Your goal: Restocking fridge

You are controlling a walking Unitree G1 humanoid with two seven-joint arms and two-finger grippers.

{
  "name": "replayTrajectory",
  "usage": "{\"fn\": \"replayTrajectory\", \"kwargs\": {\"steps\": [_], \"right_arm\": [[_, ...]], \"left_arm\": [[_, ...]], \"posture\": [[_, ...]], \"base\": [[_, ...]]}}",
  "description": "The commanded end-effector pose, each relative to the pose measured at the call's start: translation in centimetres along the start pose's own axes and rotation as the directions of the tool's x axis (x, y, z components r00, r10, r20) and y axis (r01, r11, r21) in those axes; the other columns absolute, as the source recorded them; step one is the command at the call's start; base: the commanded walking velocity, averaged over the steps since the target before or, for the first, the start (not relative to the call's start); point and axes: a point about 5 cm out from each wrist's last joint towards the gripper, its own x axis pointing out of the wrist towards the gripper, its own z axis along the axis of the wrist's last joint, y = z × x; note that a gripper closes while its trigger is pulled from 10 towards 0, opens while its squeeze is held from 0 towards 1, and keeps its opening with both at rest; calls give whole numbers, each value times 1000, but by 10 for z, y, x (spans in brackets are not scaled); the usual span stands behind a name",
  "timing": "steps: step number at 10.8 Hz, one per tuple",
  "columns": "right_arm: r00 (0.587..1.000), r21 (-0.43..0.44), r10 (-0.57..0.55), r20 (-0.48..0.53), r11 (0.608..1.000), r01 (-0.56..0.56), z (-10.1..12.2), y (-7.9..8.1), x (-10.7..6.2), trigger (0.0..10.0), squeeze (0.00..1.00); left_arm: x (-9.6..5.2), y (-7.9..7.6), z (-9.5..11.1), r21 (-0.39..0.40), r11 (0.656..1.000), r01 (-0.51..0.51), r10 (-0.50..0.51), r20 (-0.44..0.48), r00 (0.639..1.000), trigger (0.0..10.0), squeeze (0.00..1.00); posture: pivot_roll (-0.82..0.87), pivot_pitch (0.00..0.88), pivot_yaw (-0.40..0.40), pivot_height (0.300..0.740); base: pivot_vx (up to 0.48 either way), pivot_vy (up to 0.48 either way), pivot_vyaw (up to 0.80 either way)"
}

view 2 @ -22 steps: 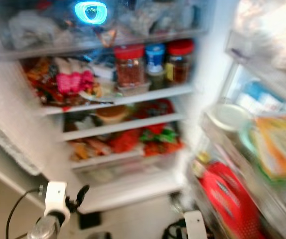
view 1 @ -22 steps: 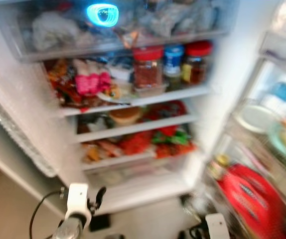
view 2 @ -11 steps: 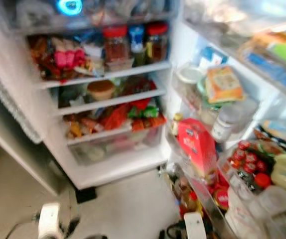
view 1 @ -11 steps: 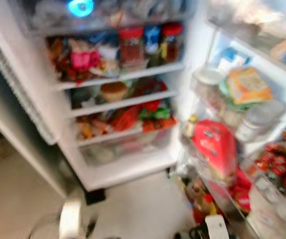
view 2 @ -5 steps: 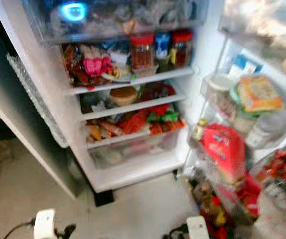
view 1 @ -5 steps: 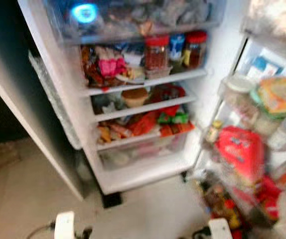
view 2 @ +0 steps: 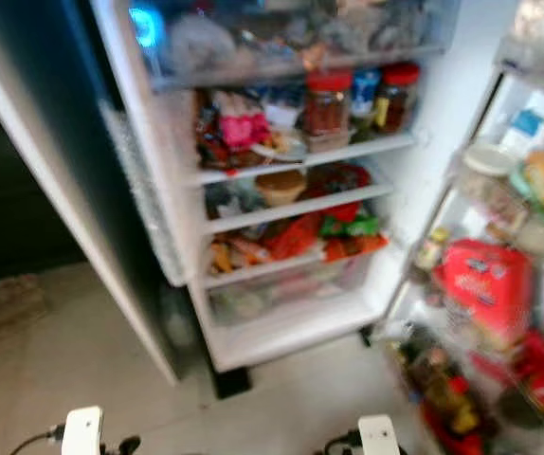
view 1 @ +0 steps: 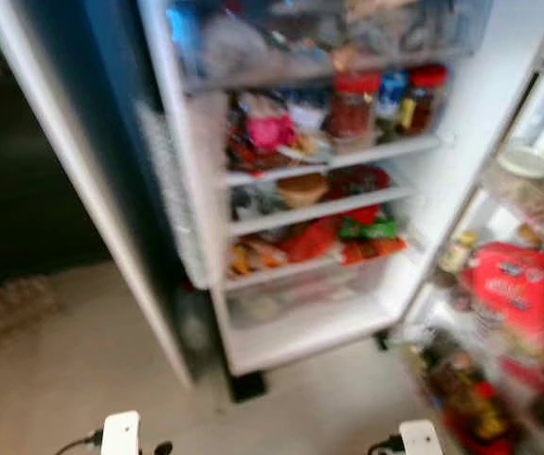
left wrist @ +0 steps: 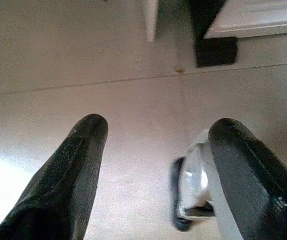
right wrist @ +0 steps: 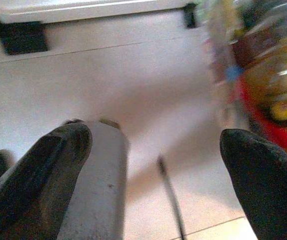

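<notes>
Left eye view, blurred: I stand before an open fridge [view 1: 206, 190] with crowded shelves. Red-lidded jars [view 1: 353, 104] sit on an upper shelf, red and green packets [view 1: 348, 232] lower down. The door rack [view 1: 528, 199] on my right holds a red bag [view 1: 516, 294]. My arms hang low over the pale floor [view 1: 82, 370]. My left gripper [left wrist: 156, 145] is spread wide and holds nothing. My right gripper [right wrist: 158, 150] is spread wide too, with a grey cylinder [right wrist: 96, 185] beyond one finger.
</notes>
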Motion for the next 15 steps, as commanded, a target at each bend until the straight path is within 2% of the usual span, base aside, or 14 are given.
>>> {"fn": "replayTrajectory", "kwargs": {"steps": [1,3,7,8,12,15], "right_arm": [[992,14,39,-119,999,-38,-30,10,-8,10000,0],[993,20,31,-116,999,-28,-29,9,-8,10000,0],[992,28,34,-118,999,-31,-29,7,-8,10000,0],[992,28,38,-122,999,-35,-29,7,-8,10000,0],[993,24,25,-119,999,-22,-29,6,-8,10000,0],[993,23,16,-116,1000,-14,-29,6,-8,10000,0]], "left_arm": [[-1,-3,-7,-4,1000,-1,0,-22,1000,10000,0],[-2,-3,-11,3,1000,-15,15,-36,999,10000,0],[0,-9,-8,-11,1000,-14,14,-26,1000,10000,0],[0,-10,-8,6,1000,-15,15,-33,999,10000,0],[1,-16,-9,9,1000,-7,8,-49,999,10000,0],[1,-17,-8,-4,1000,-4,3,-45,999,10000,0]], "posture": [[-71,52,52,651],[-72,60,46,661],[-71,65,41,726],[-71,64,38,740],[-71,56,35,740],[-73,60,36,740]], "base": [[0,0,0],[0,0,0],[0,0,0],[0,0,0],[0,0,0],[0,334,0]]}}
